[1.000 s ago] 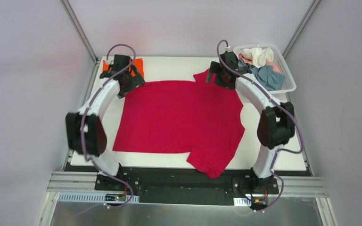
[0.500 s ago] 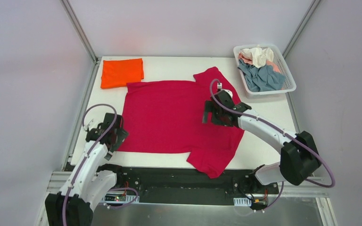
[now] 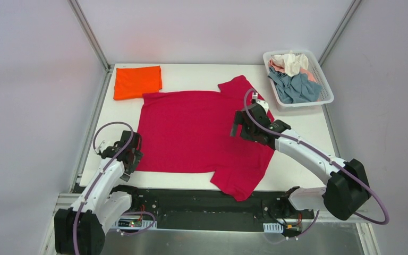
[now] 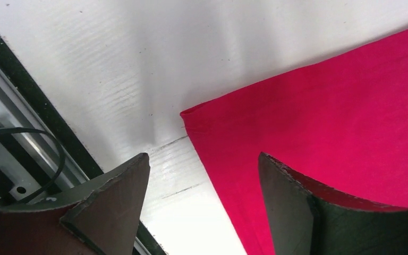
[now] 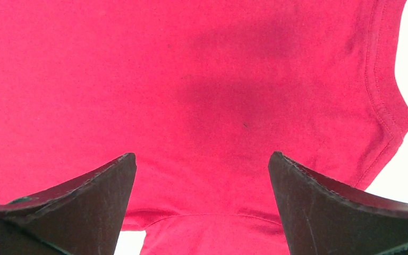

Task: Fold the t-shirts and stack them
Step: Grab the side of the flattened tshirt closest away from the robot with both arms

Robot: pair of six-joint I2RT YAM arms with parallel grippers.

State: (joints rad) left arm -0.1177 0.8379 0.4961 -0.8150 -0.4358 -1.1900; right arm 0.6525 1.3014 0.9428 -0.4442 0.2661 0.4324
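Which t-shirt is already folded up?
The orange t-shirt, a neat rectangle at the far left. The red t-shirt lies spread flat; the other t-shirts sit crumpled in the basket.

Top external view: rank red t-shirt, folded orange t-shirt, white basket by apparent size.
1. red t-shirt, spread flat, by far the largest
2. white basket, far right
3. folded orange t-shirt, somewhat smaller than the basket
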